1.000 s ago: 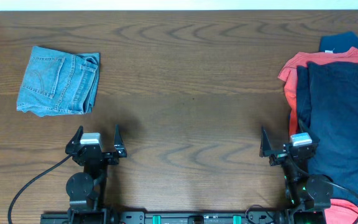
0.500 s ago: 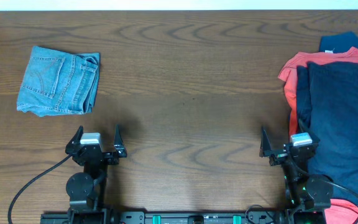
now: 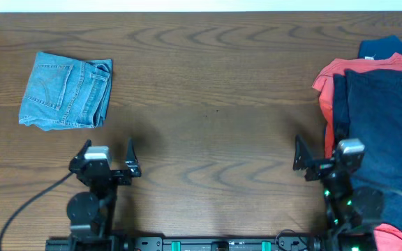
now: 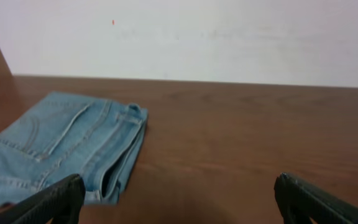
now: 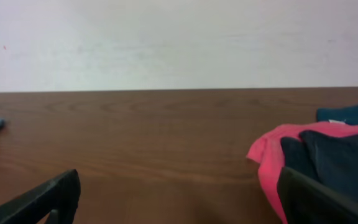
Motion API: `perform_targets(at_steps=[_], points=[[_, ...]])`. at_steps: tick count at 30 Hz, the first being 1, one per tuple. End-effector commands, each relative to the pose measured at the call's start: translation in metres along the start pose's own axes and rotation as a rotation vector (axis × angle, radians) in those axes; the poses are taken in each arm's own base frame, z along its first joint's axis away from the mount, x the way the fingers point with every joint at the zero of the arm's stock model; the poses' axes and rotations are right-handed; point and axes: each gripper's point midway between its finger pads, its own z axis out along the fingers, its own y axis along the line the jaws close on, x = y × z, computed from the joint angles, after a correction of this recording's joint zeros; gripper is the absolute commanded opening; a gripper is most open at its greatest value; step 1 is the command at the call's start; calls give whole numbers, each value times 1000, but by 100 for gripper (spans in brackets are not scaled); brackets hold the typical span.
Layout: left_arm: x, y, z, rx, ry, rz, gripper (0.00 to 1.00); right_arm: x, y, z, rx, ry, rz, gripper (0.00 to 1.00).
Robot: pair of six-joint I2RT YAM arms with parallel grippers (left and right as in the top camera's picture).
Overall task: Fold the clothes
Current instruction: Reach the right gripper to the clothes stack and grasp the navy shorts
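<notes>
1. Both arms have shifted a little since the earlier overhead frame: both claws have risen slightly in place. The clothes have not moved.
2. Left claw: jaws wide and holding nothing. It sits well above bare worktop [image 3: 215, 104] near the front edge. In its wrist view, the left claw [image 4: 179, 208] shows the folded denim at left, partly between the tips, and worktop to the right.
3. Right claw: jaws also wide and holding nothing. It is just beside the pile's left edge. I cannot tell whether its far finger touches cloth, since it is dark against dark. In its wrist view, the right claw [image 5: 179, 208] faces open worktop, with the pile off to the right.
4. Denim [image 3: 66, 92] lies far left, folded into a compact block and just ahead of the left claw. It looks done.
5. Pile, far right:
   - Navy shorts [image 3: 386, 118] lie on top, spread loose.
   - A red piece [image 3: 330, 73] pokes out underneath.
   - Another dark blue bit [image 3: 386, 47] shows at the back.
   - All of it runs off the frame and none is folded.
6. Progress, as a judgement: one item is done and several are left, so this is early on. The likely next step is for the right claw to pull the navy shorts onto the open middle.
</notes>
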Motion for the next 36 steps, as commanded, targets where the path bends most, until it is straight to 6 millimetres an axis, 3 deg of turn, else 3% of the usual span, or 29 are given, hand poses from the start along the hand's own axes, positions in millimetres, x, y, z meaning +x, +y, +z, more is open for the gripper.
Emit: perform_targets(at_steps=[1, 6, 13, 18, 22, 23, 29, 34, 36], points=[[-25, -4, -2, 7, 56, -74, 98, -34, 8, 11, -31, 43, 39, 99], [-43, -5, 12, -12, 227, -94, 98, -49, 6, 49, -13, 278, 85, 99], [-70, -13, 34, -20, 463, -172, 98, -50, -11, 100, 53, 674, 144, 99], [-58, -23, 44, -1, 676, -238, 98, -43, -19, 136, 67, 812, 157, 99], [-39, -29, 50, 19, 797, -262, 98, -22, -26, 147, 45, 880, 74, 99], [-35, -28, 51, 15, 817, -263, 98, -18, -35, 150, 84, 887, 69, 99], [-29, -30, 51, 24, 847, -271, 98, 9, -152, 165, 569, 852, 161, 99], [-30, -44, 49, 97, 856, -303, 98, 57, -207, 170, 632, 891, 314, 99], [-30, -47, 47, 117, 864, -314, 98, 76, -220, 167, 637, 924, 359, 94]])
